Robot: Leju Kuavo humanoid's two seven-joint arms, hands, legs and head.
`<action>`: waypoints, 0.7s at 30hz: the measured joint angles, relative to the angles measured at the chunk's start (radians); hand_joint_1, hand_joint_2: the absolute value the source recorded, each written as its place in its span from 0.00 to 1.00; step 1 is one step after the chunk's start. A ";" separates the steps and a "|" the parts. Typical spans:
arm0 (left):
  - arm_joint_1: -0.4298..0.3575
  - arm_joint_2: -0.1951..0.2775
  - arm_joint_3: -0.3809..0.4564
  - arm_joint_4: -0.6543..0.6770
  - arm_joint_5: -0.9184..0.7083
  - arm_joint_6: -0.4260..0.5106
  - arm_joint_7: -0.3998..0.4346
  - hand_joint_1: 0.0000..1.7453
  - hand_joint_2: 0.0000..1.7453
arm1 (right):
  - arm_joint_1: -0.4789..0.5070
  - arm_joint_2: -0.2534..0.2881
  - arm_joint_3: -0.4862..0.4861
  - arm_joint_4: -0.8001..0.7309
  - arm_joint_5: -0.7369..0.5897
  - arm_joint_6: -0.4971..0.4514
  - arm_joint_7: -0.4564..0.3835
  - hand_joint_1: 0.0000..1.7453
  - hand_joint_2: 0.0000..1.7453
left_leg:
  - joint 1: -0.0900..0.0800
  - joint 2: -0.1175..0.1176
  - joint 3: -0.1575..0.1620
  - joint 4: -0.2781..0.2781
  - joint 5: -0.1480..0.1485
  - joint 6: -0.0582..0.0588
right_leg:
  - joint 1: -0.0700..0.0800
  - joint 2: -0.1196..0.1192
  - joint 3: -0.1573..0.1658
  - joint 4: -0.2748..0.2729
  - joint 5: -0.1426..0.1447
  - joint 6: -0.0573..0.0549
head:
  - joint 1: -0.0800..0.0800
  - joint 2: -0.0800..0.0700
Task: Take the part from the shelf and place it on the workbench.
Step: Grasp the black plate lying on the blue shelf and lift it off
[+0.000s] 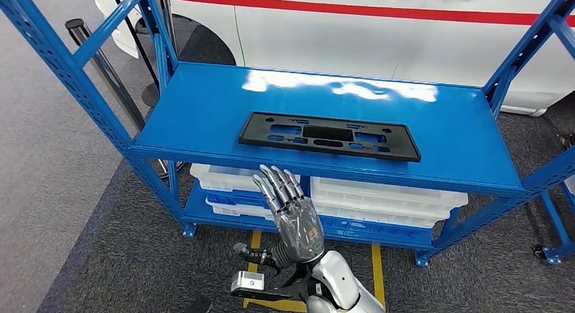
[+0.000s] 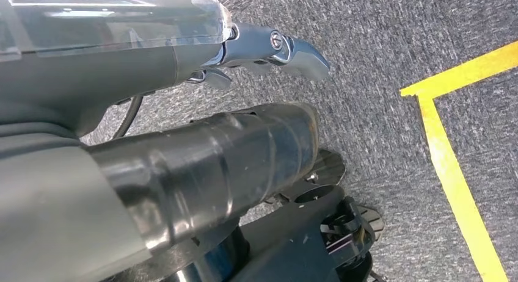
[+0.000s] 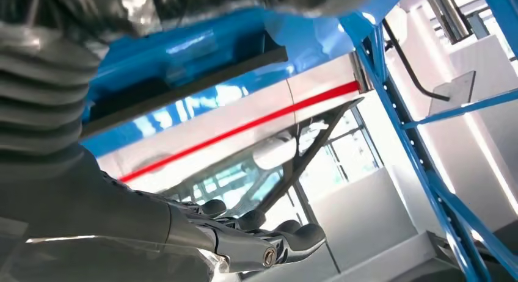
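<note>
Part [image 1: 329, 136], a flat black rectangular frame with cutouts, lies flat on the top board of the blue shelf [image 1: 203, 110], about mid-width and closer to the front edge than the back, long side along that edge. Nothing touches it.

Right hand [image 1: 290, 208] is raised in front of the shelf's front edge, below the part's left end, fingers [image 1: 274, 184] straight, close side by side and pointing up toward the shelf, palm empty. It is apart from both the part and the shelf edge. Right wrist view: same hand's dark fingertips [image 3: 293, 233] extended, holding nothing, with the top face of the blue board above them in the upside-down picture.

Left hand [image 2: 183, 111] shows in the left wrist view over grey carpet [image 2: 379, 62] with a yellow floor line [image 2: 452, 178]; thumb and one finger [image 2: 287, 50] lie apart, nothing between them, hand empty.

Lower shelf level carries white plastic trays [image 1: 380, 194], stacked, under the top board. White vehicle with a red stripe [image 1: 380, 11] stands just behind the shelf.
</note>
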 joint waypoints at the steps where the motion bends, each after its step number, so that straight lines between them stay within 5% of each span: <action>1: 0.000 0.000 0.000 0.000 -0.001 -0.002 0.000 0.00 0.00 | 0.001 0.000 -0.003 -0.002 0.016 0.000 0.000 0.00 1.00 | -0.001 0.000 0.000 0.001 0.000 0.000 | -0.001 0.000 0.000 0.000 0.000 0.000 | 0.000 0.000; 6: 0.000 0.000 0.000 0.000 -0.002 -0.009 0.000 0.00 0.00 | 0.009 0.000 -0.014 -0.010 0.047 0.000 0.001 0.00 1.00 | -0.004 -0.001 -0.002 0.004 0.000 0.003 | -0.004 0.001 0.000 -0.002 0.003 0.005 | 0.000 0.000; 9: -0.001 -0.001 0.000 0.000 -0.002 -0.011 0.000 0.00 0.00 | 0.012 -0.001 -0.020 -0.017 0.052 -0.001 0.001 0.00 1.00 | 0.003 0.007 0.003 -0.011 0.008 0.016 | -0.002 -0.011 -0.003 0.002 -0.001 0.013 | 0.000 0.000; 11: 0.000 -0.002 0.000 0.001 -0.002 -0.012 0.000 0.00 0.00 | 0.012 -0.002 -0.023 -0.021 0.054 -0.002 0.001 0.00 1.00 | 0.010 0.016 0.009 -0.023 0.014 0.026 | 0.001 -0.045 -0.034 0.065 -0.034 0.018 | 0.001 0.000; 13: 0.003 -0.003 0.000 0.001 -0.002 -0.014 0.001 0.00 0.00 | 0.014 -0.003 -0.023 -0.022 0.056 -0.002 0.001 0.00 1.00 | 0.010 0.026 0.010 -0.024 0.011 0.027 | -0.003 -0.066 -0.105 0.194 -0.087 0.022 | 0.001 0.000; 15: 0.006 -0.003 0.000 0.001 -0.002 -0.015 0.001 0.00 0.00 | 0.018 -0.006 -0.024 -0.022 0.056 -0.003 0.001 0.00 1.00 | 0.011 0.034 0.014 -0.023 0.005 0.023 | -0.009 -0.071 -0.155 0.269 -0.093 0.027 | 0.001 0.000; 16: 0.007 -0.003 0.000 0.002 -0.002 -0.015 0.001 0.00 0.00 | 0.019 -0.008 -0.024 -0.022 0.056 -0.003 0.001 0.00 1.00 | 0.012 0.036 0.019 -0.023 0.001 0.019 | -0.012 -0.073 -0.150 0.249 -0.065 0.028 | 0.001 0.000; 19: 0.007 -0.004 -0.001 0.003 -0.004 -0.015 0.001 0.00 0.00 | 0.019 -0.009 -0.026 -0.022 0.058 -0.003 0.001 0.00 1.00 | 0.016 0.039 0.038 -0.020 -0.020 0.001 | -0.014 -0.084 -0.065 0.067 0.030 0.029 | 0.002 0.000; 21: 0.005 -0.005 -0.001 0.003 -0.005 -0.015 0.002 0.00 0.00 | 0.018 -0.010 -0.028 -0.023 0.060 -0.004 0.002 0.00 1.00 | 0.015 0.040 0.043 -0.021 -0.029 -0.013 | -0.008 -0.086 -0.039 0.016 0.027 0.018 | 0.003 0.000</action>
